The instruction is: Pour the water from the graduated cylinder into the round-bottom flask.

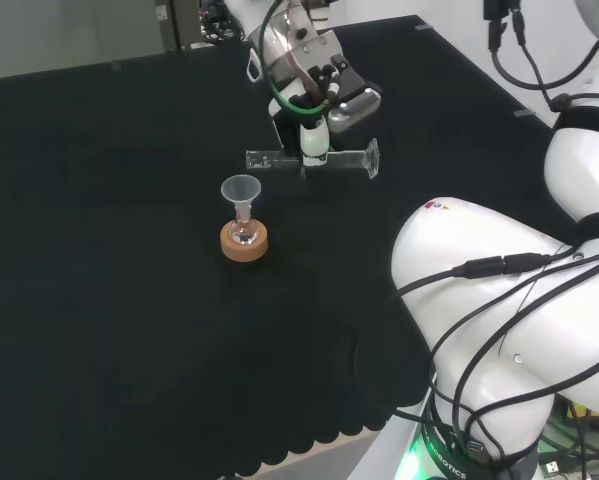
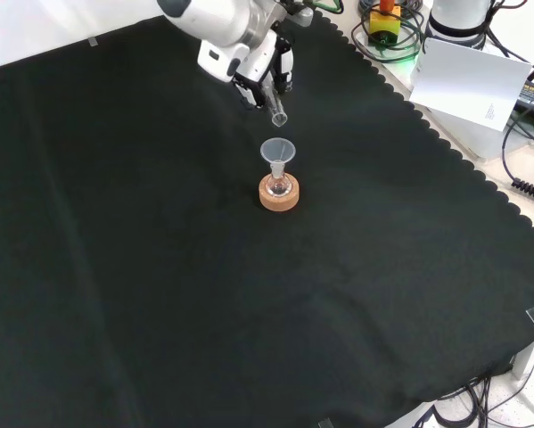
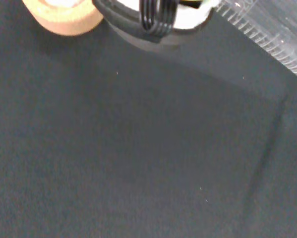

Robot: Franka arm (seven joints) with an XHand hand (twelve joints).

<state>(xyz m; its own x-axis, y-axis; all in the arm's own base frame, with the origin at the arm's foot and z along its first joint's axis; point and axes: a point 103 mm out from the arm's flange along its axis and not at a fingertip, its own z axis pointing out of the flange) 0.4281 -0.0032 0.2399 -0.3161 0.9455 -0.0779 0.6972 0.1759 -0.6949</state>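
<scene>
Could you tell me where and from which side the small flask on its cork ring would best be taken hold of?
Probably by the short neck, below the funnel seated in it, coming from the side. The round-bottom flask has its bulb sunk in the cork ring, and the funnel blocks the top.

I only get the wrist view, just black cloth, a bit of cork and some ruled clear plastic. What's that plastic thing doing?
Observer: That is the graduated cylinder. In the head view the hand holds it by its middle, lying about level above the cloth.
Operator: And the cork bit?
Observer: It is a cork ring under a small round-bottom flask, and the front view shows a clear funnel standing in the flask's neck.
Operator: Is the cylinder near that funnel?
Observer: In the front view its open mouth sits just above the funnel's rim, pointing down toward it. I cannot tell whether water is running.
</scene>
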